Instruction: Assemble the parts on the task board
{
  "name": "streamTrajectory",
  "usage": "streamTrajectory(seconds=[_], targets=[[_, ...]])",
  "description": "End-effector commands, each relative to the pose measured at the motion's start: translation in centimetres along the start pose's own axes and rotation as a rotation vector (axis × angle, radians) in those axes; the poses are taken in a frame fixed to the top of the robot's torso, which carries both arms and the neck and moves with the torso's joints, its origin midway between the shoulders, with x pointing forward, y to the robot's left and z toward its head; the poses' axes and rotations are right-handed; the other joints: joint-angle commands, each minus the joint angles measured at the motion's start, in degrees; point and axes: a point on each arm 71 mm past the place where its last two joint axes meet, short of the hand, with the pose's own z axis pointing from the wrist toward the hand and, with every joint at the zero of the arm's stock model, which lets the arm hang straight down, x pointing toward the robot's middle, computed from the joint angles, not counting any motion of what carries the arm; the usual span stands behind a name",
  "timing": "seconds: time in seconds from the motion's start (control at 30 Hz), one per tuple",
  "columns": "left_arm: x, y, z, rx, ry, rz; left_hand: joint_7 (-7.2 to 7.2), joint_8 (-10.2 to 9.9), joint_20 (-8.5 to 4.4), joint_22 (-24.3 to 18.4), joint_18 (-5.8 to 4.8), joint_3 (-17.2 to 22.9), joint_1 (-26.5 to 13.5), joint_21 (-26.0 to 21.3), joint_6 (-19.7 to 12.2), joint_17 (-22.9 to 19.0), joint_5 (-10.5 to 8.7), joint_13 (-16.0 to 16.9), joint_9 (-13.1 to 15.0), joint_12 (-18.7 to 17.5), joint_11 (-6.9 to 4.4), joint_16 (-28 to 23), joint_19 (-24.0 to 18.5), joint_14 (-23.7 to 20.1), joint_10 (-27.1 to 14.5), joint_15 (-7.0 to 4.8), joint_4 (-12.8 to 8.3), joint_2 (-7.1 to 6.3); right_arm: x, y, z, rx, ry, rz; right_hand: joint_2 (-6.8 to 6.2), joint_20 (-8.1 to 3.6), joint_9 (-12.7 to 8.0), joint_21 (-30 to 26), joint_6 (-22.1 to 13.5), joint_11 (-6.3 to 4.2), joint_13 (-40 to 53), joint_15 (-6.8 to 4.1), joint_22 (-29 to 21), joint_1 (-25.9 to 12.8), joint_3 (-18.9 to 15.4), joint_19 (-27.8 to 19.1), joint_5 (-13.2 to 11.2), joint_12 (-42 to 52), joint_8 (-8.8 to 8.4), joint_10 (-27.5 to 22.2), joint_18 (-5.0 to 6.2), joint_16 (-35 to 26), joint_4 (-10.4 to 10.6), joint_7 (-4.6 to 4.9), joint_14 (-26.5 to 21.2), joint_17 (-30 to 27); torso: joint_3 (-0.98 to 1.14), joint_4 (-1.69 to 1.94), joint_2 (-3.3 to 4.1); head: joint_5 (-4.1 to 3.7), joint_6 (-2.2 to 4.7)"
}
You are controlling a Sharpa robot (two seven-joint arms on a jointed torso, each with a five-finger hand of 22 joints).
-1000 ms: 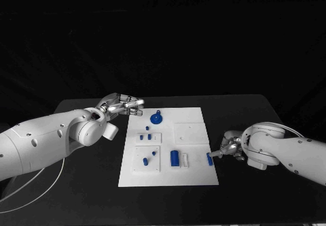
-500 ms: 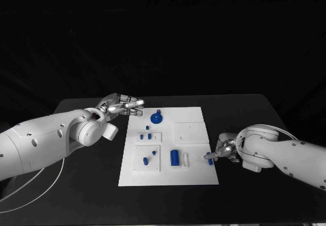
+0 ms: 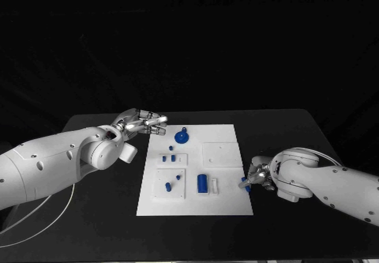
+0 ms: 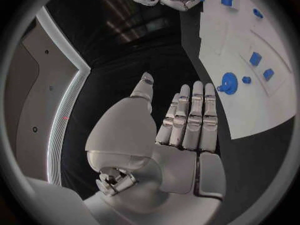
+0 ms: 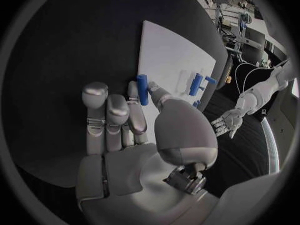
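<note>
From the head view your right hand [image 3: 259, 176] covers most of the blue rod [image 3: 246, 187] at the right edge of the task board [image 3: 225, 208]; the right wrist view shows it plainly, pinched between thumb and one finger, the rod [image 5: 142, 89] over the board's edge; count the other blue parts on the board at about eight, some too small to identify; the round disc with a knob [image 3: 182, 137] sits near the far left corner; your left hand [image 3: 144, 123] hovers just beside that corner over the tabletop [image 3: 292, 131], fingers extended side by side, holding nothing, seen clearest in the left wrist view.
</note>
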Motion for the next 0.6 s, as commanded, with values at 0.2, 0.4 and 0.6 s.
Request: streamTrajectory(seconds=[0.2, 0.4, 0.6], targets=[[0.1, 0.0, 0.0, 0.002, 0.012, -0.009, 0.03, -0.01, 0.07, -0.08, 0.08, -0.16, -0.23, 0.31, 0.29, 0.03, 0.11, 0.08, -0.03, 0.29, -0.06, -0.1, 0.02, -0.23, 0.38, -0.05, -0.19, 0.32, 1.5, -0.5, 0.6, 0.041, 0.025, -0.018, 3.88, 0.15, -28.99, -0.18, 1.08, -0.29, 2.66, 0.16, 0.13, -1.14, 1.35, 2.81, 5.82, -0.24, -0.37, -0.35, -0.83, -0.25, -6.97, -0.32, 0.16, -0.46, 0.02, 0.0, -0.01, -0.01, -0.18], [0.0, 0.0, 0.0, 0.001, 0.011, -0.009, 0.05, -0.02, 0.07, -0.07, 0.09, -0.03, -0.16, 0.32, 0.21, 0.03, 0.19, 0.08, -0.03, 0.3, -0.06, -0.1, 0.02, -0.26, 0.37, -0.04, -0.05, 0.37, 1.3, -0.9, 0.7, 0.042, 0.014, 0.008, 4.47, 0.01, -28.48, -0.14, 1.59, -0.41, 2.55, 0.02, 0.16, -3.01, 5.87, 2.82, 7.38, -0.27, -0.34, -0.32, -0.94, -0.24, -8.1, -0.48, 0.14, -0.68, 0.05, -0.02, -0.02, 0.15, -0.21], [-0.1, 0.0, -0.1, -0.001, 0.009, -0.008, 0.05, -0.02, 0.07, -0.07, 0.09, -0.03, -0.16, 0.32, 0.21, 0.03, 0.19, 0.08, -0.03, 0.3, -0.06, -0.1, 0.02, -0.26, 0.37, -0.04, -0.05, 0.37, 0.8, -1.7, 0.5, 0.043, 0.009, 0.051, 4.49, -0.03, -27.91, -0.12, 1.91, -0.51, 2.45, -0.02, 0.12, -3.44, 6.83, 2.82, 7.83, -0.35, -0.32, -0.22, -1.0, -0.33, -8.39, -0.62, 0.1, -0.96, 0.01, 0.02, -0.04, 0.22, -0.19]])
